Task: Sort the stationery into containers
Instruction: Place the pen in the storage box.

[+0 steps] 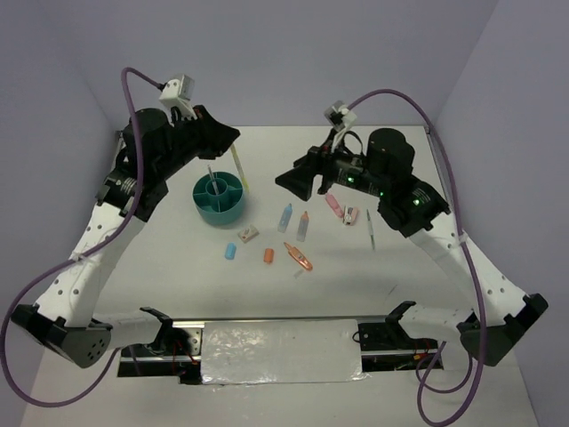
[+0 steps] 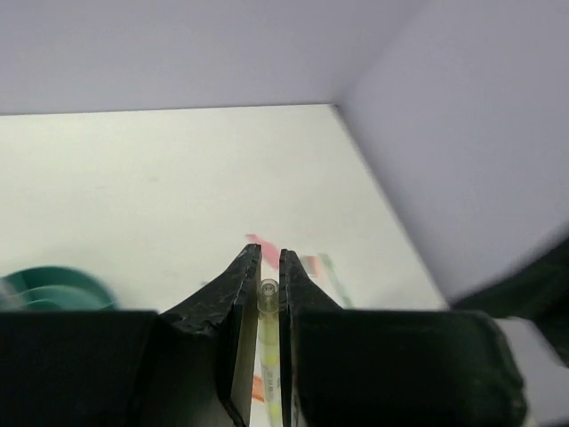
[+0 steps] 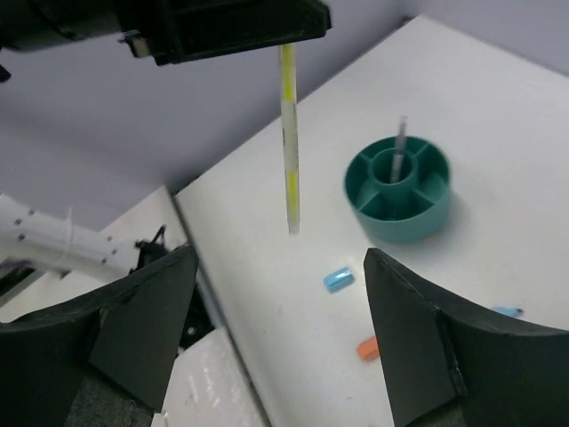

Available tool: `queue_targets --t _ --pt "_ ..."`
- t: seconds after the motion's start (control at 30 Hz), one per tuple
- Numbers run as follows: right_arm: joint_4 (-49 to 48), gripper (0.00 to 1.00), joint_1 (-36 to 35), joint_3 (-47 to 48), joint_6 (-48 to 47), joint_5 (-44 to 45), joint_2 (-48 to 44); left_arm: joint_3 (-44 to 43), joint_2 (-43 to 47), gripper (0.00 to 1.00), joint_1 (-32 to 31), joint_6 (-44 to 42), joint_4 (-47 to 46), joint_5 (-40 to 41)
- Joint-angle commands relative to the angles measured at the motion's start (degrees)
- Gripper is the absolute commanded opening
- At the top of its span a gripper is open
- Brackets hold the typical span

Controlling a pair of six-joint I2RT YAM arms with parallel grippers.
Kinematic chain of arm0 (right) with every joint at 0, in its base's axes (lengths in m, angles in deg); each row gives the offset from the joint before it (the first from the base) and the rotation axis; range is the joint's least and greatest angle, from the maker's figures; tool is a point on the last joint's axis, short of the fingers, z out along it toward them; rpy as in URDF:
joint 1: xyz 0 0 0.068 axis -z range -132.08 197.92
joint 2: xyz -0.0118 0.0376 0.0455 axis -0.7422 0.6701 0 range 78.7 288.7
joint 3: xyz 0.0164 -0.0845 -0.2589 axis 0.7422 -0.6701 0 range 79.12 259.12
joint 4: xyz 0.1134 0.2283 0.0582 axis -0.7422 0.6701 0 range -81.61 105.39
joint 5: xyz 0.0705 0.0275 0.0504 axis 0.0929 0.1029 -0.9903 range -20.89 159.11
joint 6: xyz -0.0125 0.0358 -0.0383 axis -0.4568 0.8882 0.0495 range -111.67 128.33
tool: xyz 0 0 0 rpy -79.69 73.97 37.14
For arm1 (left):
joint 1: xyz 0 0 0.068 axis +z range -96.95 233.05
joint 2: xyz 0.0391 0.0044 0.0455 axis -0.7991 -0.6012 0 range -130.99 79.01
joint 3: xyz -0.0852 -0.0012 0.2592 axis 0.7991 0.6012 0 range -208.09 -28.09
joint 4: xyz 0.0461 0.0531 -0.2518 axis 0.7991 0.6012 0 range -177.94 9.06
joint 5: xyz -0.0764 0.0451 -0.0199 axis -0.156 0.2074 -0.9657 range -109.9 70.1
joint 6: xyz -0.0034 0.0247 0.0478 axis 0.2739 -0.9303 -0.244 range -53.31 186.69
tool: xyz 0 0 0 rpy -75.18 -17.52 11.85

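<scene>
Left gripper [image 1: 233, 140] clamped, right gripper [image 1: 289, 178] spread wide.
The left arm [image 1: 93, 227] rises from its base and bends inward. Its gripper is poised above the round teal plastic organizer [image 1: 209, 213], with narrow jaws pinching the top of a thin yellow-and-white pen [image 1: 240, 169] that hangs downward. The right arm [image 1: 462, 253] folds likewise, its gripper aimed toward the organizer from the right, well apart from it, fingers [image 3: 142, 311] holding nothing.

One round teal plastic desk organizer [image 1: 220, 213]. Three thin pens: yellow pen [image 1: 240, 169], grey pen [image 1: 211, 174], green pen [image 1: 370, 229]. Three short markers: blue marker [image 1: 286, 216], orange marker [image 1: 303, 224], pink marker [image 1: 333, 205]. Two small erasers: blue eraser [image 1: 229, 252], orange eraser [image 1: 268, 256]. One whitish-tan piece [image 1: 248, 235]. One slim orange stick [image 1: 299, 256], possibly a fourth marker.
</scene>
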State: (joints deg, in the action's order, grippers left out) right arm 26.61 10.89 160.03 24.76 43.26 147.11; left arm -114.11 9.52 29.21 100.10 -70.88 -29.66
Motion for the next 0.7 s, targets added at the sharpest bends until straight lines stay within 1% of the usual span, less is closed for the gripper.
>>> queue_targets --t 0.0,0.03,0.07,0.1,0.13,0.17,0.2,0.23,0.3,0.33,0.47,0.67 --pt "-1.1 0.84 3.5 -4.2 -0.8 7.4 -6.4 0.8 -3.4 0.0 1.8 -7.5 1.4 11.9" --pt "-0.8 0.84 4.0 -5.4 -0.4 8.3 -7.7 2.2 -4.6 0.0 1.9 -8.8 0.0 15.3" --pt "0.0 0.84 4.9 -6.4 -0.2 8.7 -8.9 3.5 -5.1 0.0 1.9 -10.5 -4.4 21.0" --pt "0.5 0.84 5.0 -8.0 -0.1 8.9 -11.0 6.2 -5.6 0.0 1.9 -12.9 -6.4 24.1" --pt "1.9 0.84 5.0 -8.8 -0.3 8.6 -12.0 7.4 -6.7 0.0 2.6 -13.9 -10.3 27.7" --pt "2.6 0.84 5.0 -9.4 -0.3 8.4 -12.9 8.5 -7.1 0.0 3.0 -14.4 -10.4 28.5" --pt "3.3 0.84 5.0 -10.6 -0.3 8.3 -14.9 10.4 -7.6 0.0 3.7 -14.8 -14.1 28.9" --pt "4.3 0.85 5.0 -11.1 -0.3 8.5 -15.7 11.3 -8.4 0.0 4.1 -15.0 -16.0 29.3" --pt "5.9 0.85 5.0 -12.6 0.2 8.8 -18.4 13.4 -10.0 0.0 5.5 -16.0 -21.4 31.9" --pt "6.2 0.85 5.0 -13.1 0.5 8.8 -19.2 13.9 -10.8 0.0 5.9 -16.3 -22.8 32.5" --pt "8.3 0.85 4.9 -13.9 1.7 8.3 -22.4 14.0 -14.7 0.0 8.5 -17.3 -24.4 30.1" --pt "14.2 0.85 4.9 -10.9 -0.2 8.8 -22.6 15.5 -17.3 0.0 10.2 -17.0 -26.8 26.9"
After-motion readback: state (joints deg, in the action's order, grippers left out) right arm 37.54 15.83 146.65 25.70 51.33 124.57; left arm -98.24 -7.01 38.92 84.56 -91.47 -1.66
